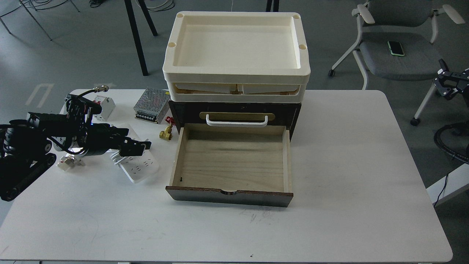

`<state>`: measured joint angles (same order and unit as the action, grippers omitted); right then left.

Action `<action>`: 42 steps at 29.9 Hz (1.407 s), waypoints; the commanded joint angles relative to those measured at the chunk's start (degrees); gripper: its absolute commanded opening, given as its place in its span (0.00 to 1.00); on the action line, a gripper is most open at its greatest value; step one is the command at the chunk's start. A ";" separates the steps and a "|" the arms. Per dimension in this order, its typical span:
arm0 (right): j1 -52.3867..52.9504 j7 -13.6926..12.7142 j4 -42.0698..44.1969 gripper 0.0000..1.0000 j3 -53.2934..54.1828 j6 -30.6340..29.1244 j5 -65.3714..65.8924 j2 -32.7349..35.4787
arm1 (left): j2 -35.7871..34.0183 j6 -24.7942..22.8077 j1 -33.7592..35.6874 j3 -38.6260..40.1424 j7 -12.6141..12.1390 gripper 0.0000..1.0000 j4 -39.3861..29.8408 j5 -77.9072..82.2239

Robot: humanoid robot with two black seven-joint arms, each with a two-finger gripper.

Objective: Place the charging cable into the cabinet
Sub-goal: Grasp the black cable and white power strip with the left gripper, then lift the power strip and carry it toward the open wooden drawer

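Cable (138,165) lies near the table's (348,183) left edge, just left of the cabinet's (234,110) pulled-out drawer (231,161), cord bundled across its middle. Left gripper (141,145) sits over the cable's back end; fingers too dark to separate, so whether it is parted or closed I cannot tell, nor whether it has contact. Right gripper (445,86) is off past the table's right edge, parted. Judgement: grasp across the cable's short width, catching cord too, lift clear of the drawer wall, then lower flat inside.
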<state>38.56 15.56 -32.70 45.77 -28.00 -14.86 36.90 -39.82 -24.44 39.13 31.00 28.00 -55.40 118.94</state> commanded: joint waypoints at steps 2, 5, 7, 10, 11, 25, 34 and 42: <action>-0.32 0.00 0.01 1.00 0.02 0.00 -0.08 0.10 | 1.15 2.19 -0.01 -3.75 0.00 1.00 1.69 -0.11; -0.41 0.00 0.01 1.00 0.02 0.00 -0.08 0.10 | 2.56 5.01 -0.01 -5.51 0.00 1.00 4.42 -0.20; -0.41 0.00 0.01 1.00 0.02 0.00 -0.08 0.10 | 2.91 5.10 -0.01 -5.95 0.00 1.00 5.30 -0.29; -0.41 0.00 0.01 1.00 0.02 0.00 -0.08 0.10 | 2.82 5.45 -0.01 -5.87 0.00 0.99 5.39 -0.37; -0.41 0.00 0.01 1.00 0.02 0.00 -0.08 0.10 | 2.74 5.45 0.07 -5.95 0.00 0.98 5.39 -0.37; -1.29 0.00 0.01 1.00 0.90 0.00 0.01 0.10 | 2.38 8.18 -0.45 -7.36 0.00 0.45 6.18 -0.11; -1.64 0.00 0.01 1.00 1.07 0.00 -0.08 0.19 | 2.91 12.13 -0.28 -9.91 0.00 0.00 9.43 -0.29; -1.64 0.00 0.01 1.00 1.42 0.00 -0.08 0.19 | 0.29 14.33 1.91 -9.73 0.00 0.00 8.57 -1.07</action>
<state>36.91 15.56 -32.69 46.86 -28.00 -14.94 37.05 -37.52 -9.90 39.59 20.99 28.00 -45.63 118.48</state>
